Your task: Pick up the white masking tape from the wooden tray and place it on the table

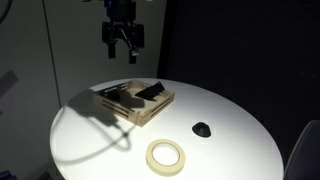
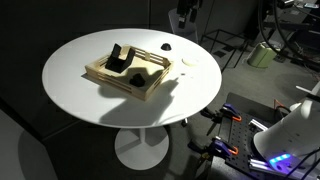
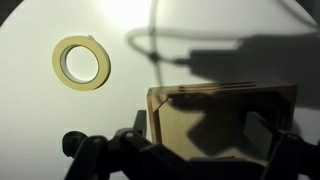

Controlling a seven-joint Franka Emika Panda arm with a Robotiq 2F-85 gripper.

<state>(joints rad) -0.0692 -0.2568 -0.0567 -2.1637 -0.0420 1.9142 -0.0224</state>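
— Where do we see the tape (image 1: 166, 155)?
— Flat on the table (image 1: 240, 135), apart from the tray (image 1: 152, 113).
— And our gripper (image 1: 122, 42)?
— High above the tray, jaws apart, holding nothing.

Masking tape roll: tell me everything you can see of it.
The masking tape is a cream ring, paper-like, thin-walled with a wide open core. It lies flat on the white table, outside the wooden tray, touching only the tabletop. Nothing grips it; the gripper hangs apart, over the tray.
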